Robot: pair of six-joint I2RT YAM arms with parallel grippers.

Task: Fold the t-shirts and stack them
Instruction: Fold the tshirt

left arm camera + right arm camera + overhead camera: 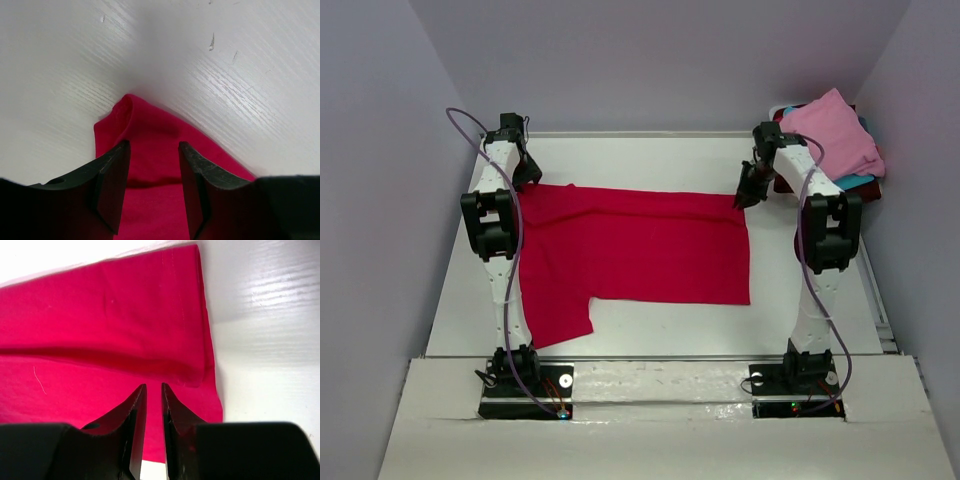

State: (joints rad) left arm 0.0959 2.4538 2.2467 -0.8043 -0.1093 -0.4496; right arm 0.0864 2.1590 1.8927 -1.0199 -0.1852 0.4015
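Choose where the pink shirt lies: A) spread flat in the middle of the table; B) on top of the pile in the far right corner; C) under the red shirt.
B: the pink shirt rests on the pile at the far right, apart from the red shirt.

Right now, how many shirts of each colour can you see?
Red shirt: 1
Pink shirt: 1
Teal shirt: 1
Maroon shirt: 1
Total: 4 in view
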